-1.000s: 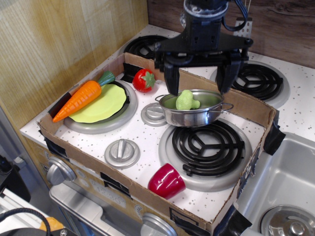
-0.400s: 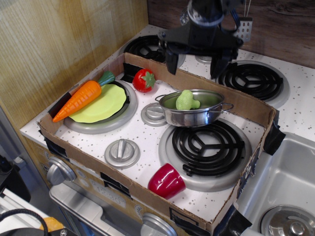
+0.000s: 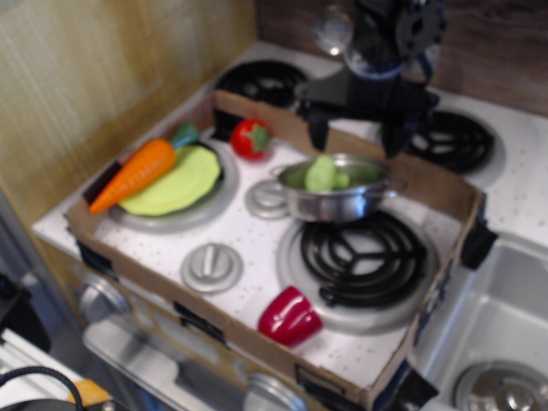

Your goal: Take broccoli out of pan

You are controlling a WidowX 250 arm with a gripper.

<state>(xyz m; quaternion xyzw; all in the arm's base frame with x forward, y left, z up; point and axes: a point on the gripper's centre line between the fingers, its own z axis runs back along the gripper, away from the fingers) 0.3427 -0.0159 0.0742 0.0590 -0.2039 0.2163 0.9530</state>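
A: Where's the arm?
B: The gripper (image 3: pixel 358 133) hangs over the counter's back edge, above the pan (image 3: pixel 338 190), fingers pointing down, jaws spread wide and empty.
A: And the broccoli (image 3: pixel 323 173)?
B: Inside the pan, mid-counter; picture's blurred.
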